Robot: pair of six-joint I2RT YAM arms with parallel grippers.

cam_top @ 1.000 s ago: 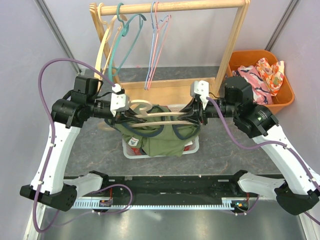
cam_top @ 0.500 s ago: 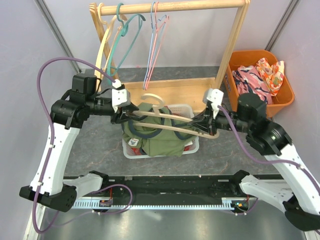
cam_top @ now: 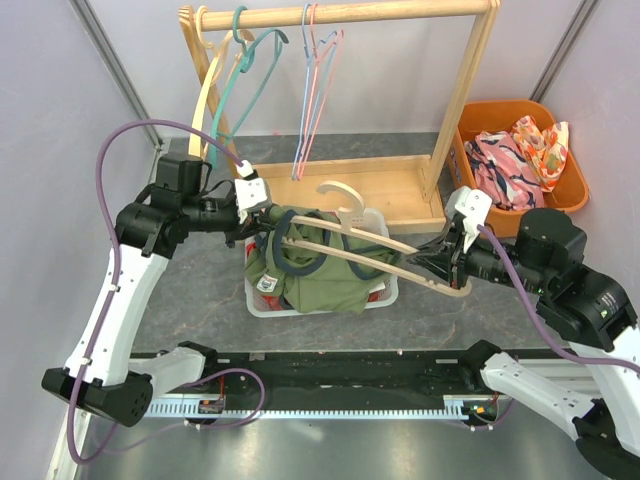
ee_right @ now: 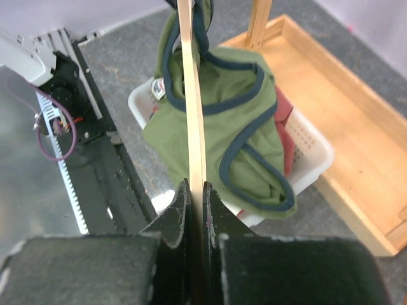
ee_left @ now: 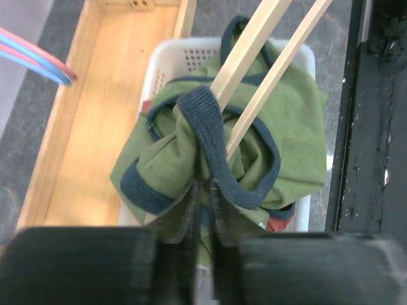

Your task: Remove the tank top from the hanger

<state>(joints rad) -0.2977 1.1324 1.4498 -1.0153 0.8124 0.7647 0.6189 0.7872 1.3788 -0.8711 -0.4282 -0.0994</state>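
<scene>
- Clearly, the right pincer (ee_right: pixel 196 190) was pressed together on one end of the wooden hanger (ee_right: pixel 193 108), the thin bar clamped between its two fingers.
- From that grip the hanger reached across toward the left arm, tilted, with its hook (cam_top: pixel 342 192) turned up and toward the far side of the table (cam_top: pixel 190 300).
- At the other end, the left pincer (ee_left: pixel 203 190) was pinching the green tank top (cam_top: pixel 320 275), with a fold of green cloth squeezed in the narrow gap between its fingers.
- The tank top was not off the hanger: one strap with navy trim (ee_left: pixel 206 121) was looped around the two bars of the hanger near the left pincer.
- The rest of the tank top hung bunched below the hanger, lying over and into the white basket (cam_top: pixel 262 305) between the two arms.
- Under the green cloth, a red garment (ee_right: pixel 283 127) showed inside the basket.
- Behind the basket stood a wooden rack (cam_top: pixel 350 12) with some thin coloured hangers (cam_top: pixel 310 90) on its rail.
- To the right of the rack, an orange bin (cam_top: pixel 575 195) held patterned cloth (cam_top: pixel 520 150).
</scene>
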